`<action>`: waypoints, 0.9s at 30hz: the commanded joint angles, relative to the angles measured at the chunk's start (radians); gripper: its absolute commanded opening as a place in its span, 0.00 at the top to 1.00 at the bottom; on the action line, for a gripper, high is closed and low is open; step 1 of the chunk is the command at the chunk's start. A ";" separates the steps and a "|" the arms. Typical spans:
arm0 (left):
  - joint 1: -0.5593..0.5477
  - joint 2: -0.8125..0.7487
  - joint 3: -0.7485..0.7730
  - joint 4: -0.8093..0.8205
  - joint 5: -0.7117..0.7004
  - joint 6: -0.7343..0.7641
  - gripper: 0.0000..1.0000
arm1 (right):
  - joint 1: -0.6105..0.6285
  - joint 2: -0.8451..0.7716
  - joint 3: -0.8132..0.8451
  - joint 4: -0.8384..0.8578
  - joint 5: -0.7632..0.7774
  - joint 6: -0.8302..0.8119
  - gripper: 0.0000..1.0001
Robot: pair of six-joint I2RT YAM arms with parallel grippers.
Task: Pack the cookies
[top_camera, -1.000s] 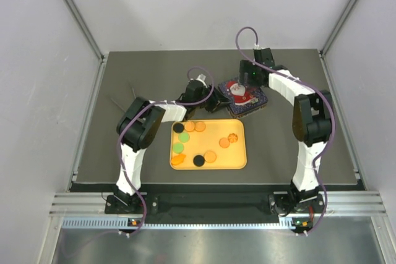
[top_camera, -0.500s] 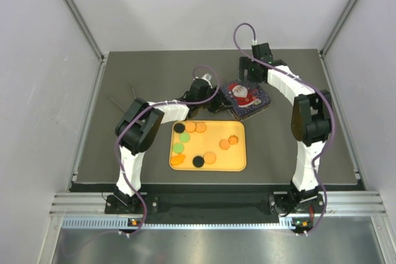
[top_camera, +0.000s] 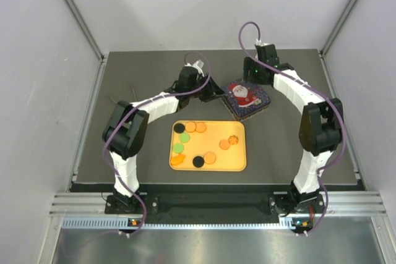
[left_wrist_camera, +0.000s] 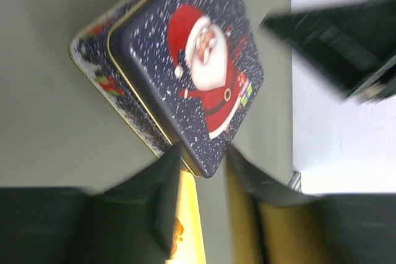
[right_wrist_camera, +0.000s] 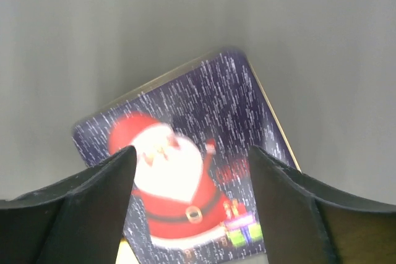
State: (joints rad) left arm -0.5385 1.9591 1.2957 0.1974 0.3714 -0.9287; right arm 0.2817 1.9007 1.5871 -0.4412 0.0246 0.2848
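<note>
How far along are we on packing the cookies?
Done: nothing packed; all the cookies lie on the yellow tray. In hand: the left gripper is raised clear of the Santa tin, whose lid looks on; the right gripper hovers open above it. Left: lid off, then every cookie into the tin.

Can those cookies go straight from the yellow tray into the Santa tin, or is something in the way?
The Santa lid blocks the way: it still covers the tin, so the cookies cannot drop in. The left gripper is off the lid, empty; the right gripper hangs open above.
</note>
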 commanded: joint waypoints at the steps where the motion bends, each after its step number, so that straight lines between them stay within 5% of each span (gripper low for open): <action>1: 0.015 -0.065 0.074 -0.035 -0.012 0.067 0.66 | 0.013 -0.089 -0.114 0.056 0.008 0.034 0.35; 8: 0.018 0.030 0.252 -0.052 -0.002 0.131 1.00 | 0.024 -0.115 -0.282 0.119 0.021 0.071 0.65; 13: 0.009 0.079 0.284 0.040 -0.026 0.153 1.00 | 0.022 -0.121 -0.331 0.142 0.021 0.085 0.80; 16: 0.002 0.139 0.278 0.066 -0.072 0.130 1.00 | 0.020 -0.127 -0.345 0.148 0.023 0.091 0.81; 21: -0.011 0.279 0.272 -0.130 -0.187 0.091 1.00 | 0.022 -0.127 -0.348 0.150 0.018 0.091 0.81; 27: -0.009 0.245 0.154 -0.052 -0.213 0.067 1.00 | 0.020 -0.132 -0.357 0.151 0.017 0.088 0.82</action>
State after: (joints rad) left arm -0.5537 2.1899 1.5040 0.2691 0.2249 -0.8848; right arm 0.2916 1.7866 1.2545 -0.2710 0.0456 0.3683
